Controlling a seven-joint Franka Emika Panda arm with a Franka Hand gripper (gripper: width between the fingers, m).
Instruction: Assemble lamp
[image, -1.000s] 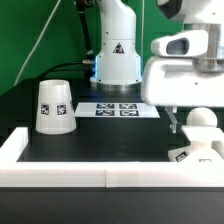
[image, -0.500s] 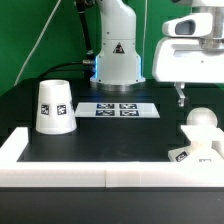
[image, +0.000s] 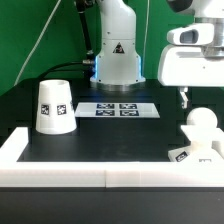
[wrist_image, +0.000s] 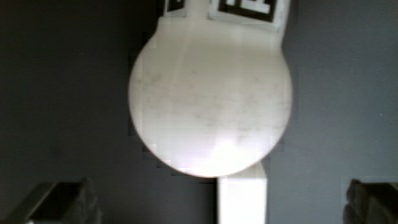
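The arm (image: 190, 62) has moved sideways since a second ago, above the exterior view's right side of the tabletop (image: 100, 135). The shade (image: 52, 105) stands unmoved, mouth down, well apart at the left. The bulb (image: 203, 124) lies on its side, not yet seated, so it likely comes next. The claw (image: 183, 97), earlier beside the bulb, now hangs above it, spread wide and empty.

Even, soft light; bulb (wrist_image: 210, 95) blurred, glary.

Matte white plastic-looking bulb (wrist_image: 210, 100), shade (image: 53, 106), base (image: 196, 153)
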